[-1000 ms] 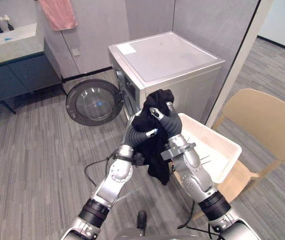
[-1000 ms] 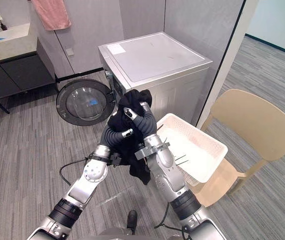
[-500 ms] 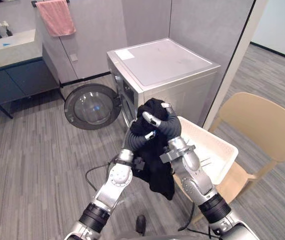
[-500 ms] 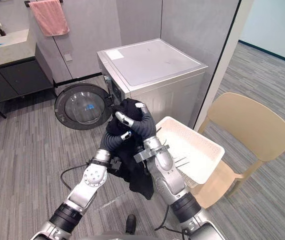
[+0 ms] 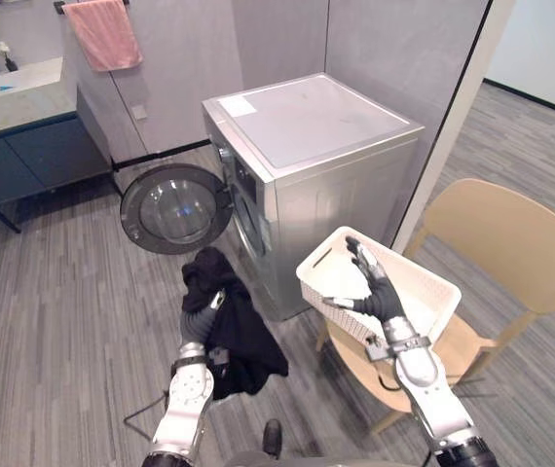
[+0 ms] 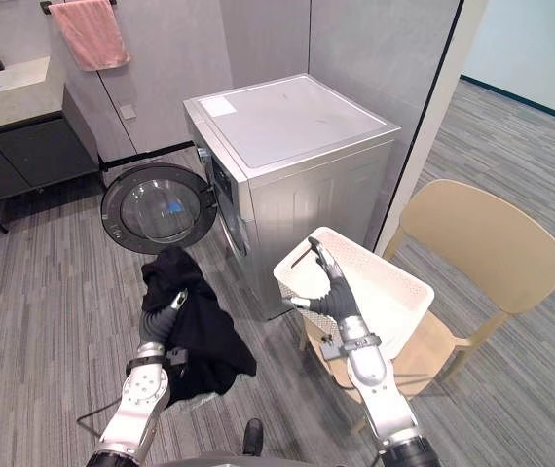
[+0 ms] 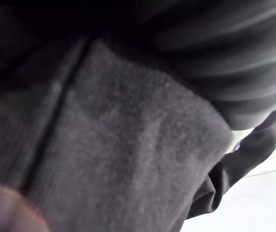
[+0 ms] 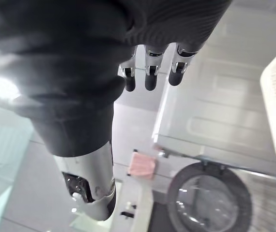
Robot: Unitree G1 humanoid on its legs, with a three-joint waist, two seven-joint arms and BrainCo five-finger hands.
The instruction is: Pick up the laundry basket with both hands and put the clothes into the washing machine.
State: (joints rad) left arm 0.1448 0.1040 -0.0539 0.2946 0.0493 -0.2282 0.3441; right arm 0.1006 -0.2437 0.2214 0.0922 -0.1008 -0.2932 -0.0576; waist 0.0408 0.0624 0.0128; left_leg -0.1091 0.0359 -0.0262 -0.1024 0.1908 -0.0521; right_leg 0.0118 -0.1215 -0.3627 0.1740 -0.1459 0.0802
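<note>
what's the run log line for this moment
left hand: holding black garment | right hand: open by basket | basket: on chair | washer door: open

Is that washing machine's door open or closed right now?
Open. The round glass door is swung wide on its hinge and stands out beside the front of the washing machine, leaving the front uncovered.

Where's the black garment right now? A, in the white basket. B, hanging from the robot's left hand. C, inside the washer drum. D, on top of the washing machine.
B: the black garment hangs from the left hand, low beside the washing machine, clear of the white basket.
</note>
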